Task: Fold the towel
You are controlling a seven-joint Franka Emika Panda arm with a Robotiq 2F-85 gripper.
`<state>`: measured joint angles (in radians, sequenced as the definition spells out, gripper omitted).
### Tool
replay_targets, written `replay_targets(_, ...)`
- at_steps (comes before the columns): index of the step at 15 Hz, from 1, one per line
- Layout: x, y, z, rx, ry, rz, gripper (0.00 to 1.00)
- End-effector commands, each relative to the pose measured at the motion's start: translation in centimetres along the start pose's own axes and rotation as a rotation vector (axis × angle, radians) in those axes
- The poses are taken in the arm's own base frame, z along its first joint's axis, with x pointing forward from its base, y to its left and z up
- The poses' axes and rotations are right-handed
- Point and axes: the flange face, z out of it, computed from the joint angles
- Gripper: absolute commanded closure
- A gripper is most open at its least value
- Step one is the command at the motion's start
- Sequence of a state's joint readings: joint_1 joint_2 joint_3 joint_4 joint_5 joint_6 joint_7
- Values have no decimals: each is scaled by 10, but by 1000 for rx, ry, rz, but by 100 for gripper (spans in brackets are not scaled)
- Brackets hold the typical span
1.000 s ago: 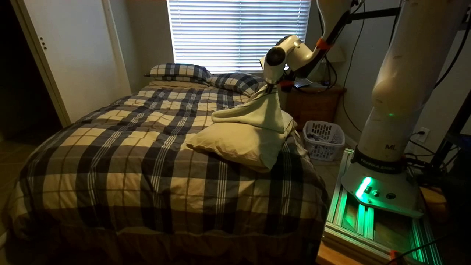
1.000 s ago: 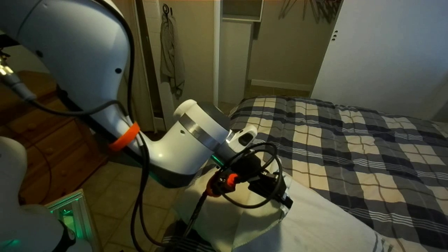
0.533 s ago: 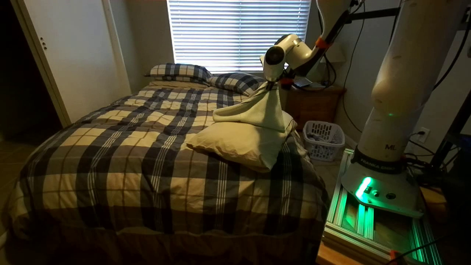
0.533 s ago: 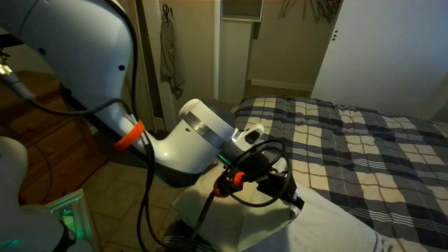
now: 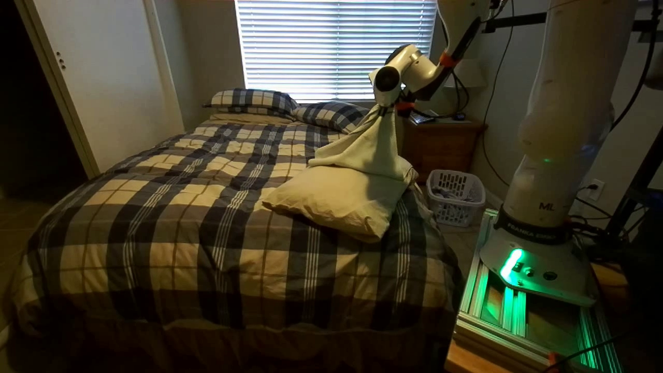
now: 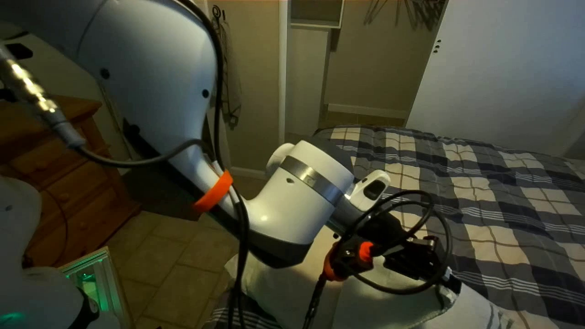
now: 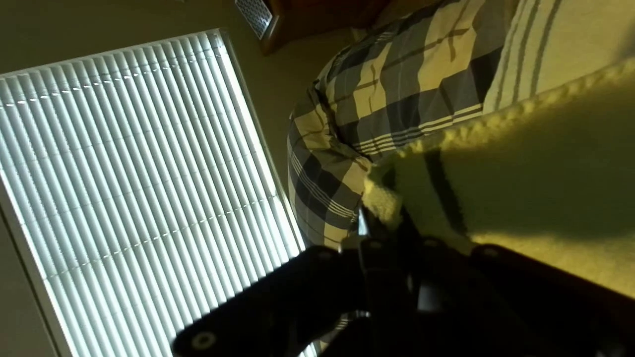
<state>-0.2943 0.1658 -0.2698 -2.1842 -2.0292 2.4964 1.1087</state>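
Note:
The towel is cream cloth, hanging from my gripper like a tent over a plump cream pillow on the bed. My gripper is shut on a corner of the towel in both exterior views. In the wrist view my gripper pinches the towel's edge, where a dark stripe runs near the jaws. A paler layer with thin dark stripes lies beneath the raised part. The towel's lower end rests on the pillow's far part.
The plaid bedspread covers the bed. Plaid pillows lie at its head by the window blinds. A wooden nightstand and a white laundry basket stand beside the bed, near the arm's base.
My gripper has risen and shifted, rightward in an exterior view, with the towel still held. The towel's hanging fold has lifted and drawn in, and more of the pillow shows.

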Motion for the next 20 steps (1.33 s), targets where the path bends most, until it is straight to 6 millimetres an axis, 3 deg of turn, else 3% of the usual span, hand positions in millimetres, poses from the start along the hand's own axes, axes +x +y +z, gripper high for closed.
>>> replay_targets(1, 9, -1, 40, -2, 41, 21, 98)
replay_targets(3, 11, -1, 57, -1, 34, 43, 98)
replay_targets(4, 5, -1, 35, -1, 7, 25, 93)
replay_targets(7, 8, -4, 52, -2, 4, 33, 93)
replay_targets(11, 11, -4, 53, -4, 7, 35, 93)
replay_targets(12, 14, -2, 62, -27, 9, 46, 98)
replay_targets(20, 32, 3, 118, -71, 31, 49, 98)
